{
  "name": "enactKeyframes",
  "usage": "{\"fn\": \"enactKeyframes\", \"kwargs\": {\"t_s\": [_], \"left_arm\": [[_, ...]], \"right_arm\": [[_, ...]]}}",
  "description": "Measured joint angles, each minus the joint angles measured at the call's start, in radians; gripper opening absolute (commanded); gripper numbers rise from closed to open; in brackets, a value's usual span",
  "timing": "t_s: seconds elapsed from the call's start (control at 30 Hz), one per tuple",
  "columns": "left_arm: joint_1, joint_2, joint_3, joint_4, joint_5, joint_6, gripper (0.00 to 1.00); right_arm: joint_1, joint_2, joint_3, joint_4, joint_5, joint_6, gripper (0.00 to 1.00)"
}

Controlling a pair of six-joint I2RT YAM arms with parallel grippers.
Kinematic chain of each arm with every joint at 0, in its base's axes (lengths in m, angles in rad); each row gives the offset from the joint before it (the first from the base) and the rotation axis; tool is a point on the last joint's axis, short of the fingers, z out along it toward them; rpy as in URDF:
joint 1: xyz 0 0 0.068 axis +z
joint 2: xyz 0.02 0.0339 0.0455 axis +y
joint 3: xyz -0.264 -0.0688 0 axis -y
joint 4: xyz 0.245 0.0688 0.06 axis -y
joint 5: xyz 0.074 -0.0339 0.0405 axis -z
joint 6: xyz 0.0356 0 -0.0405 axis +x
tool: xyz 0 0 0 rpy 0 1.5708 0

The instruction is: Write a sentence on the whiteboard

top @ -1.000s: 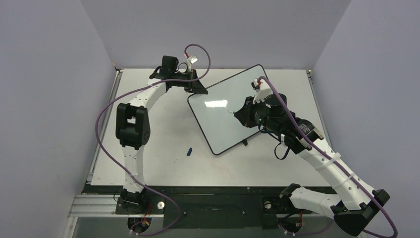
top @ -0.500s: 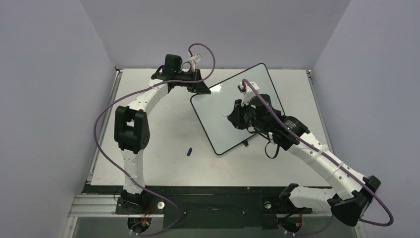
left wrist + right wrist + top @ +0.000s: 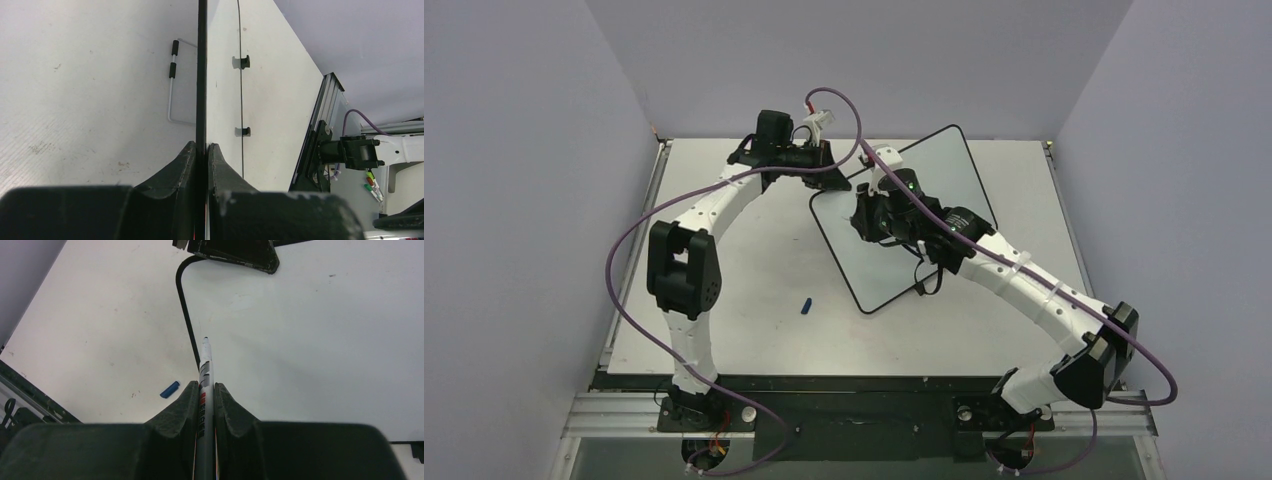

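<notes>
Whiteboard (image 3: 876, 272) sits far-middle on the table (image 3: 744, 300), skewed, one corner pointing toward the back wall; face glossy and bare where visible; no ink from the sentence to be seen.

Left gripper (image 3: 829, 172) is clamped on the board's far-left corner; its wrist view shows both fingers (image 3: 186, 155) pinching the thin black frame edge-on. Whether that edge is lifted off the table or only steadied, I cannot tell.

Right gripper (image 3: 861, 215) is closed around a marker (image 3: 205, 367), barrel running out between the fingers, tip uncapped and just inside the board's left rim; tip contact with the face not resolvable. Blue cap (image 3: 806, 305) lies on the table, near the board's near-left edge, apart from it.

Handling, as judgement: board looks light, stiff and thin; slick face, so it would likely slide or pivot under pen pressure unless pinned; the frame edge is the sensible hold, keeping fingers off the writing area. A corner pinch resists sliding but poorly resists twisting; light pen strokes advisable. Small black clips (image 3: 241, 62) and a wire stand (image 3: 172, 80) show at the board's edge; avoid snagging them. Marker is slim and smooth; it could rotate in the grip under side load.
</notes>
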Motion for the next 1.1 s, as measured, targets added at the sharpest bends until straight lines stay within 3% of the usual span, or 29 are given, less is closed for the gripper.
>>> {"fn": "enactKeyframes", "kwargs": {"t_s": [0.57, 1.1], "left_arm": [[-0.006, -0.041, -0.035, 0.015, -0.012, 0.007, 0.00], [-0.006, -0.052, -0.060, 0.037, -0.018, 0.008, 0.00]], "right_arm": [[0.007, 0.199, 0.124, 0.017, 0.049, 0.006, 0.00], [0.007, 0.237, 0.129, 0.028, 0.083, 0.014, 0.00]]}}
